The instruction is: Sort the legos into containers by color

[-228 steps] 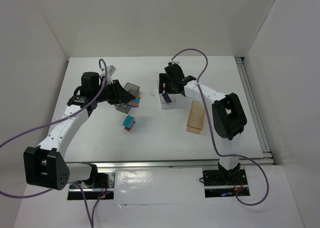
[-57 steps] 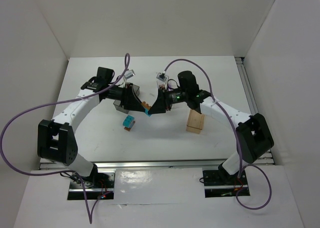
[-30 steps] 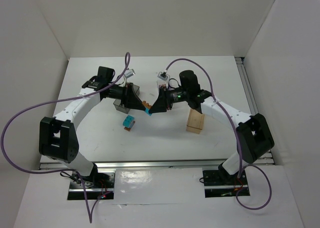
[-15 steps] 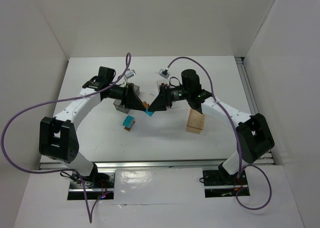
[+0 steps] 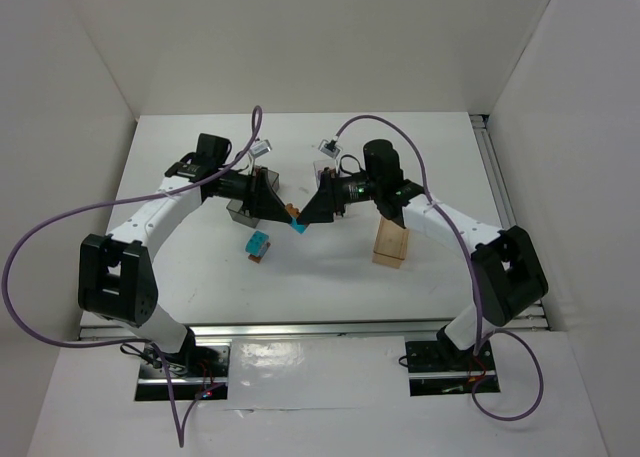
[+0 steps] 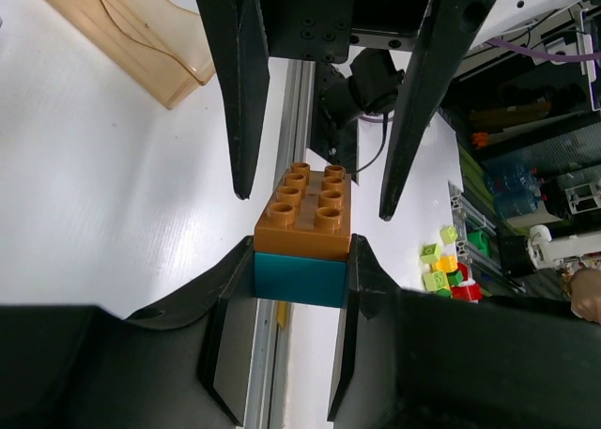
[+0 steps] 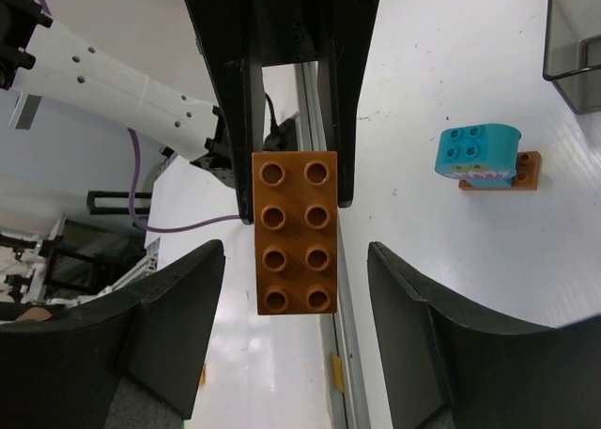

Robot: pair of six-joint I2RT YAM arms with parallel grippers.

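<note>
1. My left fingers (image 6: 228, 335) are clamping the teal brick (image 6: 300, 279) above the table (image 5: 330, 277), presenting the orange-brown brick (image 6: 305, 213) stacked on it.
2. My right fingers (image 7: 174, 326) are straddling the orange-brown brick, spread apart, probably to pull it off.

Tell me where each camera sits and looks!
Top external: above and behind, looking down on the table; left arm and right arm show.
Left wrist: on the left gripper, clamping the teal brick; faces the open right gripper.
Right wrist: on the right gripper; faces the left one.
Both wrist views share the orange-brown brick.
</note>
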